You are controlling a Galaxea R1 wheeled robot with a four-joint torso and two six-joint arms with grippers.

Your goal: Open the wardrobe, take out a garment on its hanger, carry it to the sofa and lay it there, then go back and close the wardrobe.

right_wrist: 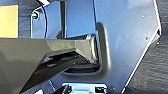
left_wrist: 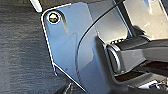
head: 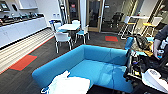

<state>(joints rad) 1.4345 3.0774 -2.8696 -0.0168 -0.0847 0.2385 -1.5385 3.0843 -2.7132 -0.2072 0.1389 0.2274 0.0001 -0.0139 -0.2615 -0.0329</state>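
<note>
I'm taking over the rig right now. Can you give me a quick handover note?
End effectors: I cannot tell from either wrist view whether they are open or shut.
Things: the white garment lies on the near end of the blue sofa.
Done: the garment is on the sofa.
Left: go back to the wardrobe and close it.
Note: a person stands at the right.

Cluttered gear shows in head view at lower right: white shell segment, dark jointed gear just beside it. Left wrist view: dark plate (left_wrist: 75, 45) with round fitting at corner, jointed bar (left_wrist: 140, 52) across it, thin cable arcing over plate. Right wrist view: same kind of plate (right_wrist: 125, 37), bar (right_wrist: 45, 55) slanting across (fingers not made out on either hand).
</note>
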